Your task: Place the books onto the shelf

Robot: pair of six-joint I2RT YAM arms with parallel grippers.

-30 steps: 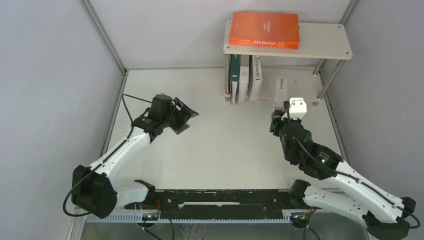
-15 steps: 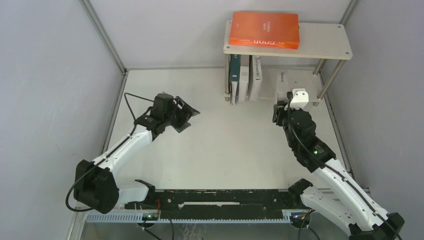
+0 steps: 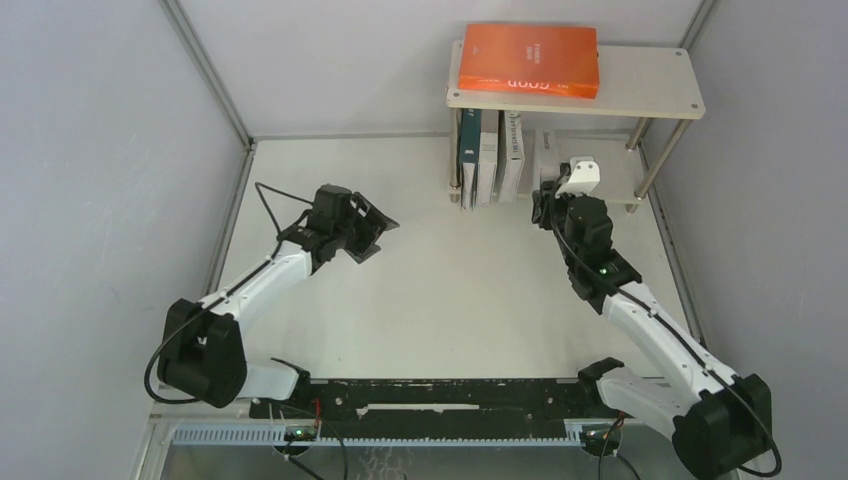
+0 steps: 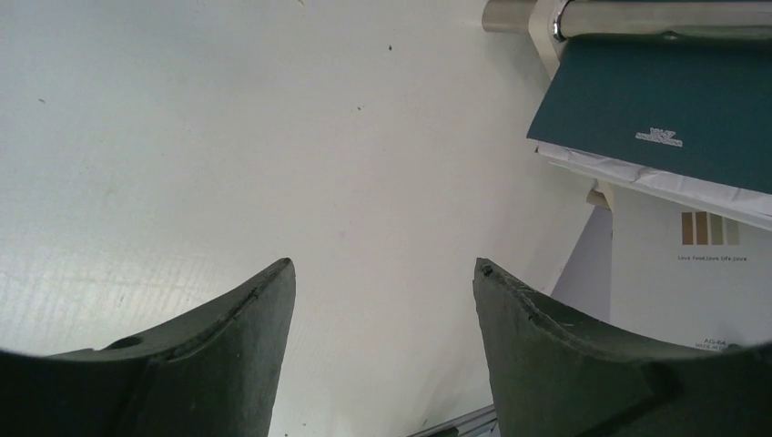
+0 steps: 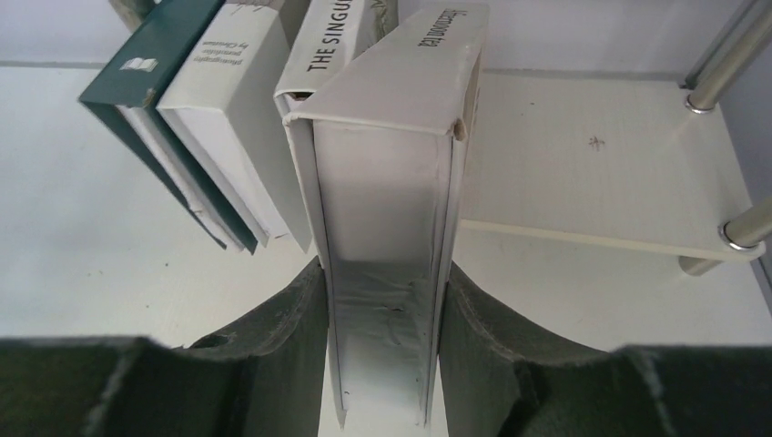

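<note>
Currently gripping a grey-white book (image 5: 382,182) with the right gripper (image 5: 382,300), one finger pressed on each cover. Held upright, spine with dark lettering away from the wrist, grey page edge toward the camera. Positioned at the front edge of the shelf (image 3: 650,85) lower board, just beside three upright ones: teal book (image 5: 150,64), white book (image 5: 223,100), lettered book (image 5: 332,45) with a black title on a white spine. Orange book (image 3: 528,60) flat on the top board. Left gripper (image 4: 382,282) spread wide over bare table (image 4: 182,137), holding nothing, well apart from the shelf.
</note>
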